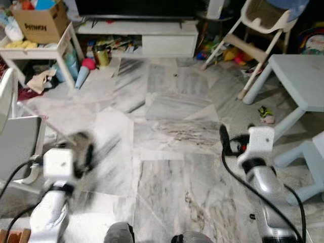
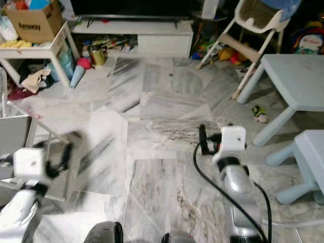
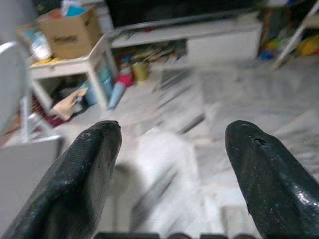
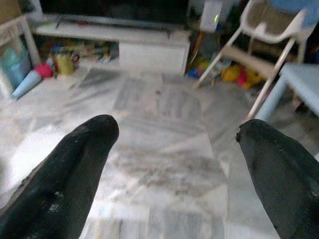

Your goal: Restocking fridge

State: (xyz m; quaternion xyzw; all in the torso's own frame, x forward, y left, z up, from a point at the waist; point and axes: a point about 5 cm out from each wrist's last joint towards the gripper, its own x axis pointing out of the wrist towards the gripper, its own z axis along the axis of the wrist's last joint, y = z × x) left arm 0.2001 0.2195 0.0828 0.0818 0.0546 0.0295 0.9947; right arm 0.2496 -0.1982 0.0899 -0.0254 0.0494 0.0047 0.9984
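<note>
Both claws, left (image 3: 169, 144) and right (image 4: 174, 144), gape empty over marble floor (image 1: 172, 111).

You have open marble floor (image 1: 172, 126) straight ahead, running to the far white TV console (image 1: 152, 38). On the left, a white side table (image 1: 35, 50) carrying a cardboard box (image 1: 40, 23) hems you in, with toys strewn beneath it. On the right stand a pale blue table (image 1: 298, 81) and, farther off, a high chair (image 1: 258, 30); a small toy (image 1: 266, 115) lies near the table leg.
</note>
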